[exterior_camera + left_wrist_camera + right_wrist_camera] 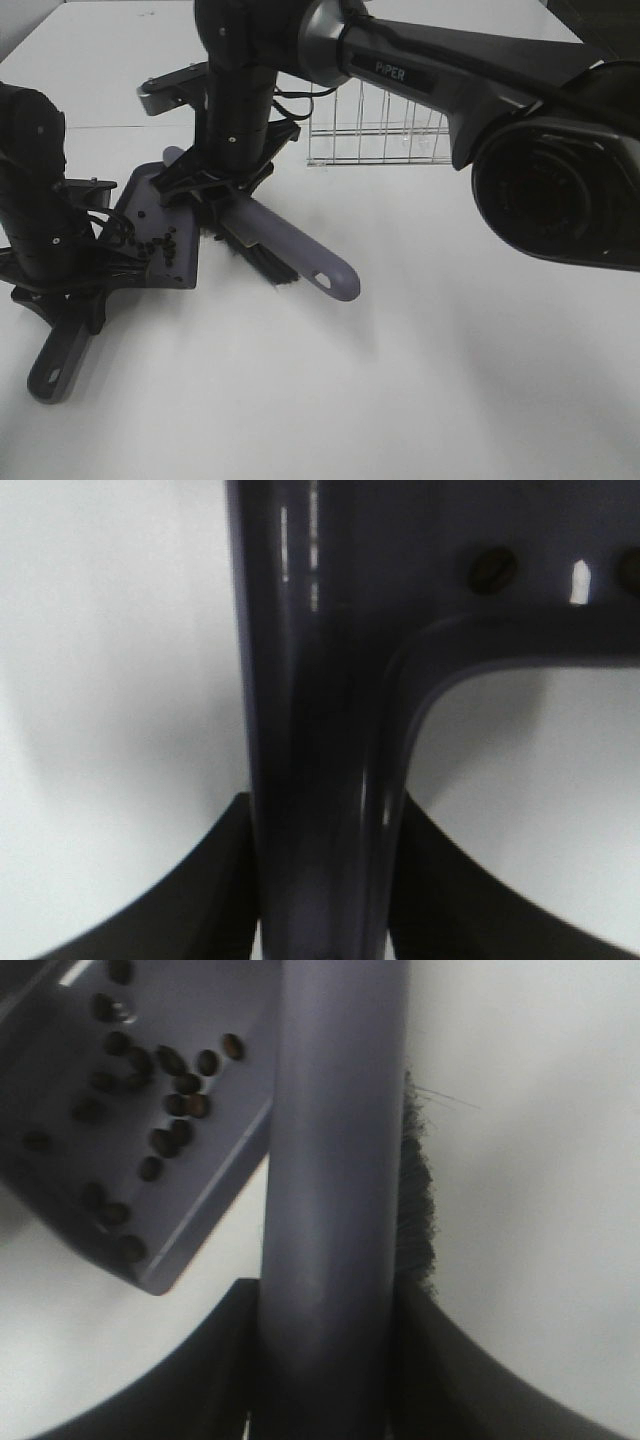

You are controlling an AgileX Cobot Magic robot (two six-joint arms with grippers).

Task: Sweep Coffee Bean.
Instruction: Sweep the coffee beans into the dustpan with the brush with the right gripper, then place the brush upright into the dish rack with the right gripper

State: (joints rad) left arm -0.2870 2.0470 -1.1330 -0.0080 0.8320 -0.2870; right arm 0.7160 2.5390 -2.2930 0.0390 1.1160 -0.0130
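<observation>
**Beans in the pan, sweep close to done**

My right hand (222, 190) is clamped on the grey brush (300, 255). In the right wrist view its handle fills the gap between my two black fingers (190, 1380). My left hand (70, 295) is closed round the handle of the grey dustpan (140, 195), which lies flat on the white worktop (400, 380). The left wrist view shows that handle pinched tight between the fingers.

The coffee beans (170, 1090) sit inside the pan, just beside my right hand and ahead of my left. They are small, dark, glossy ovals, about fifteen or twenty of them. Most are bunched together and a few lie nearer the pan's open lip. I see none loose on the worktop, though the arms and the brush hide part of it.

The black bristles (415, 1200) rest on the worktop just outside that lip, on the far side of the brush handle from the pan. I judge this to be the end of the sweeping stroke, with the gathering all but finished.

The next move probably calls for drawing the brush clear without flicking anything back out. If the pan is then lifted, it should be kept level or tipped toward its back wall, because beans this round would roll off the lip easily.
</observation>
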